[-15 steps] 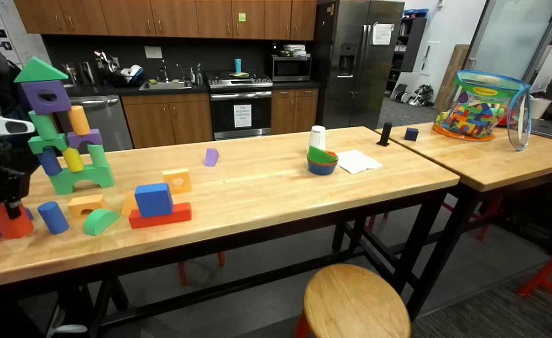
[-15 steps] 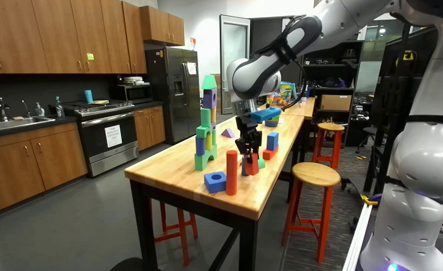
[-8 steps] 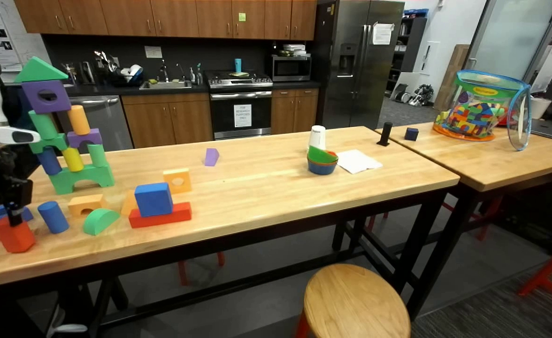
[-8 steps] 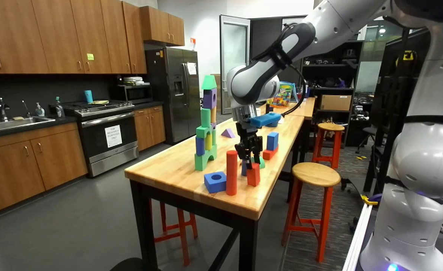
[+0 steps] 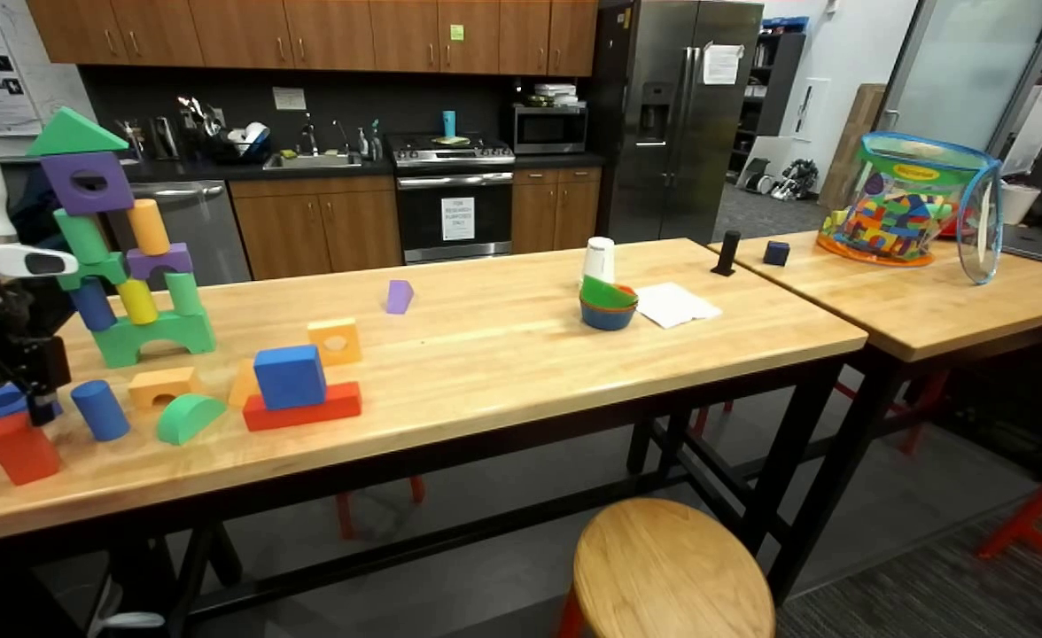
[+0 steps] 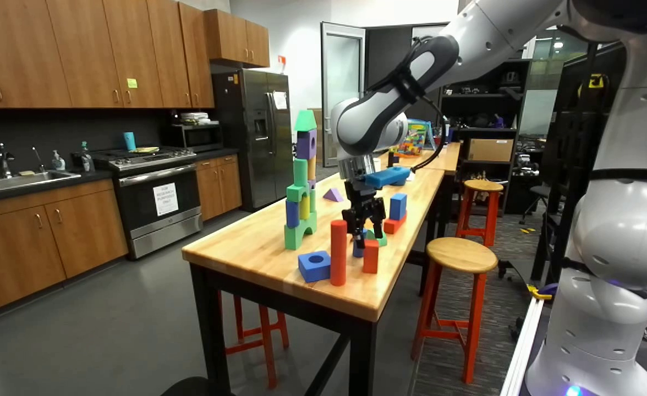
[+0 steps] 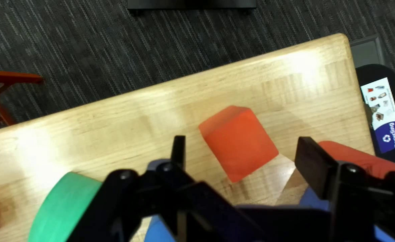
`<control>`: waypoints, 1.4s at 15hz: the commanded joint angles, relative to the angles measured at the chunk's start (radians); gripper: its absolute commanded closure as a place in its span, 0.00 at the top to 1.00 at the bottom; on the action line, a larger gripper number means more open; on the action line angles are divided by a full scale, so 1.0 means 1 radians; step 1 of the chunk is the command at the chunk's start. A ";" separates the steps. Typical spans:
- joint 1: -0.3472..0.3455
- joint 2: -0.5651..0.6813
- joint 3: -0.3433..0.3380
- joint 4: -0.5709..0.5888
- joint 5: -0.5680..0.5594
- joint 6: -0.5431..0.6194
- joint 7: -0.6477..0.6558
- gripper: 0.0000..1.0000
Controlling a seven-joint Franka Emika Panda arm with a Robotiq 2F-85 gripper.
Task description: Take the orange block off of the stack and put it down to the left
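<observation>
Tabletop [image 6: 252, 247] under upright, rectangular orange-red block [image 6: 371, 258]

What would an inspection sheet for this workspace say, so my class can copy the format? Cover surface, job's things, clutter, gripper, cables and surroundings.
Surface: pale wooden table, glare patches in the wrist view.
Job's things: orange block standing on the table, apart from the stack, a blue cube on a red slab.
Clutter: tall multicoloured tower, red cylinder, blue block with a hole, blue cylinder, green half-round block.
Grippers: one gripper, open, close to the orange block, not holding it.
Cables: black cable looping beside the arm.
Surroundings: stools, refrigerator and oven.
</observation>
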 commanded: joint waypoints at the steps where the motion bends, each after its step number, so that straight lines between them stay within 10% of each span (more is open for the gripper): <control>1: 0.001 0.000 -0.002 0.001 0.000 -0.002 0.000 0.84; 8: -0.006 -0.013 -0.010 -0.002 0.001 -0.004 0.001 1.00; 21: -0.070 -0.331 -0.048 -0.134 -0.122 -0.039 0.005 1.00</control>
